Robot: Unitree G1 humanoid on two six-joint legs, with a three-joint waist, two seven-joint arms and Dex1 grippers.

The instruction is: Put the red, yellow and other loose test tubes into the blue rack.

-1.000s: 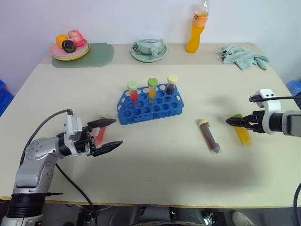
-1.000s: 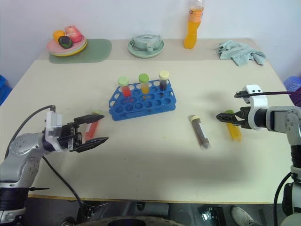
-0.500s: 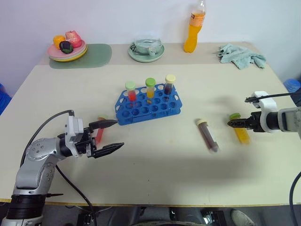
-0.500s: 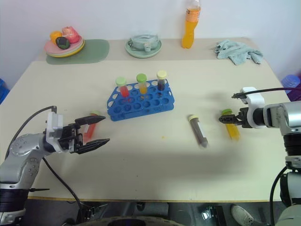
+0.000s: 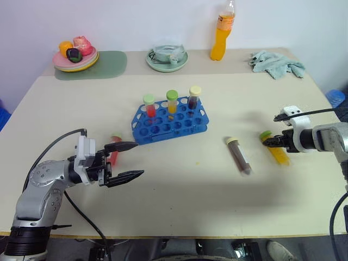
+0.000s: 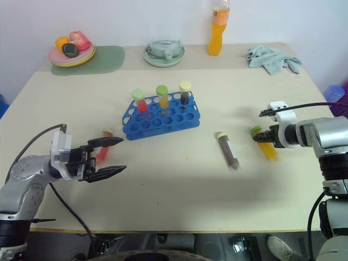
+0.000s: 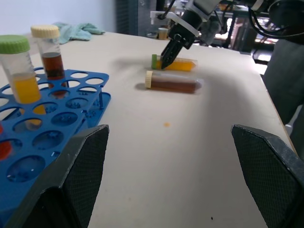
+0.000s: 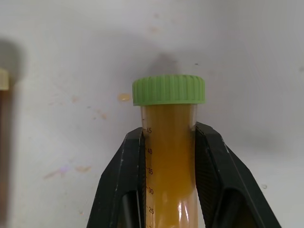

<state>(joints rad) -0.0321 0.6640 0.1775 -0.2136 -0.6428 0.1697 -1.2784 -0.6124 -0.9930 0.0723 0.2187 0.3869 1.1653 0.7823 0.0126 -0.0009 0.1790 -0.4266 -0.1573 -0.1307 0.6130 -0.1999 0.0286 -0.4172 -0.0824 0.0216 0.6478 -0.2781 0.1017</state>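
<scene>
The yellow tube (image 8: 169,156), green-capped and lying on the tabletop (image 5: 179,190) well to the right of the blue rack (image 5: 169,120), is now pinched just below its cap by the right gripper (image 5: 266,140); a second ago those jaws stood apart around it, and they have since closed until both fingers (image 8: 128,171) press its sides. It still rests flat on the tabletop, so I judge the grasp made and the lift not yet begun; the tube will have to be raised and tipped upright before it can go into a hole. The left gripper (image 5: 129,159) hovers with its jaws spread wide and empty, as it did a second ago, with the red tube (image 5: 114,150) lying just beyond it, left of the rack. Counting: three tubes stand in the rack's back row, a red one (image 5: 149,105), a yellow one (image 5: 172,101) and a dark one (image 5: 193,97). Three lie loose: the yellow tube in the grip, the red tube, and a dark brown tube (image 5: 239,155) with a cream cap between the rack and the right gripper. At the far edge sit one plate of fruit (image 5: 75,53), one dish (image 5: 166,56), one orange bottle (image 5: 219,31) and one cloth (image 5: 273,62).
</scene>
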